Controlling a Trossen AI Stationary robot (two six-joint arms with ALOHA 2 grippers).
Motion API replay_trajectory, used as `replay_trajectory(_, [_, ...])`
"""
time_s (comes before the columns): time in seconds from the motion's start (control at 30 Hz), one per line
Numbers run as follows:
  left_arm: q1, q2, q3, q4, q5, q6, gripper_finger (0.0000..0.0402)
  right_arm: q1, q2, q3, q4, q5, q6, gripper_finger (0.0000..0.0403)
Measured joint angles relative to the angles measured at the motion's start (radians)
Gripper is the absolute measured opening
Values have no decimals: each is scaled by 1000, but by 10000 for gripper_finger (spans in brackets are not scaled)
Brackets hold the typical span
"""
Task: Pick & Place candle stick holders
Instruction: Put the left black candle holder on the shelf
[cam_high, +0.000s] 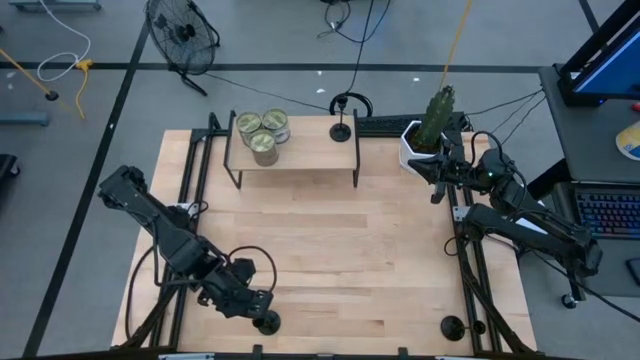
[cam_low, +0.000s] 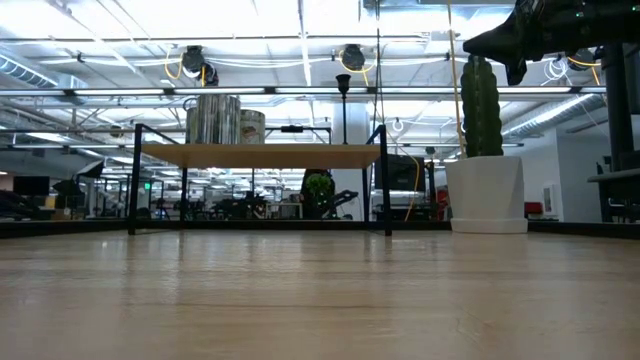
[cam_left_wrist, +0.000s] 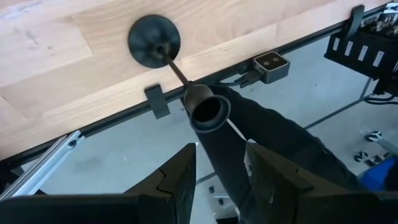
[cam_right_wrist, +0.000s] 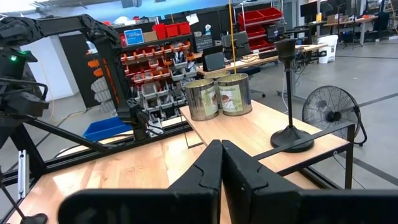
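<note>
One black candle stick holder (cam_left_wrist: 154, 40) stands on its round base at the table's near edge, its stem rising to the cup (cam_left_wrist: 208, 109). My left gripper (cam_left_wrist: 217, 152) is open above it, with the cup just ahead of the fingertips and untouched; the gripper also shows in the high view (cam_high: 262, 312). A second holder (cam_high: 341, 128) stands on the shelf's right end and shows in the right wrist view (cam_right_wrist: 292, 134). A third holder (cam_high: 452, 326) stands at the near right. My right gripper (cam_right_wrist: 222, 152) is shut and empty, raised at the far right (cam_high: 437, 172).
A low wooden shelf (cam_high: 295, 152) on black legs stands at the far middle, with three tin cans (cam_high: 262, 130) on its left end. A cactus in a white pot (cam_high: 425, 135) stands at the far right, beside my right arm. Bare wood lies between the arms.
</note>
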Motion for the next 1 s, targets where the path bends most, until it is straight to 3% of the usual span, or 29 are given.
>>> replay_trajectory(1.0, [-2,88,-2,-10,40,7,143,0,0,0,0,0,0,0])
